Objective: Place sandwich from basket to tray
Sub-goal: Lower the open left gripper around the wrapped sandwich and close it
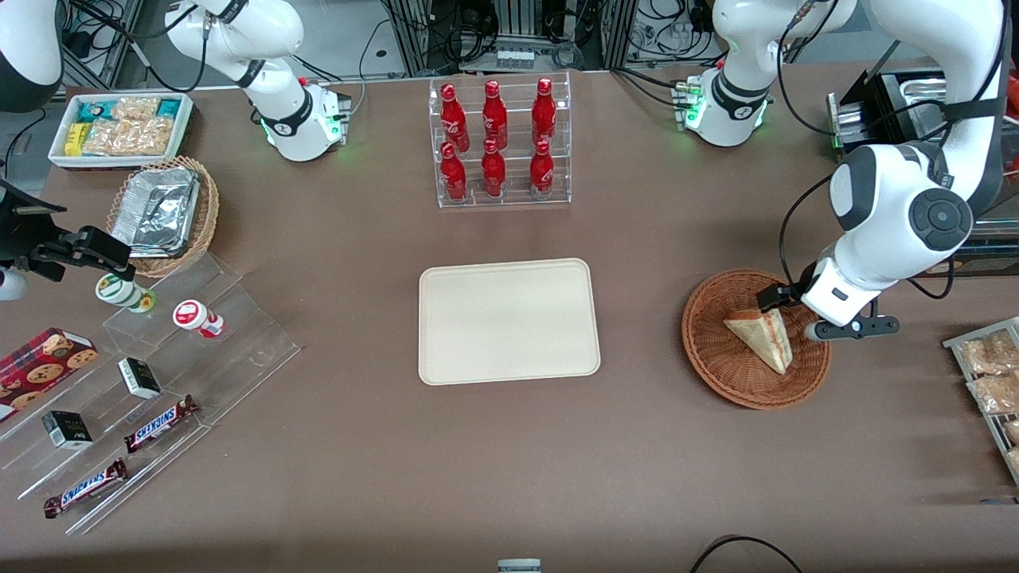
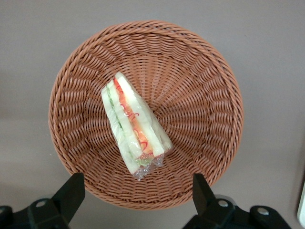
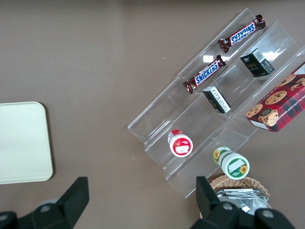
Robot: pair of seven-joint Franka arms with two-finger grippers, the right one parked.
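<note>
Item: sandwich (image 2: 135,127), film-wrapped triangular wedge, lying on its side in the basket (image 2: 200,71), filling edge up, off the basket's centre.
Carrier: basket, round woven wicker, on the desk (image 1: 334,446) toward the working arm's end.
Destination: tray (image 1: 509,320), cream, bare, well apart from the basket, mid-desk.
Tool: end effector (image 2: 137,191), poised above the basket, fingers spread wide, holding nothing; sandwich lies between the finger lines.
Risks, judged:
- Slippery film and soft bread: a hard pinch may crush it, a light one may let it slide out.
- Tapered shape: gripping near the point may let it pivot.
- Descent too low may snag the weave and drag the basket.
</note>
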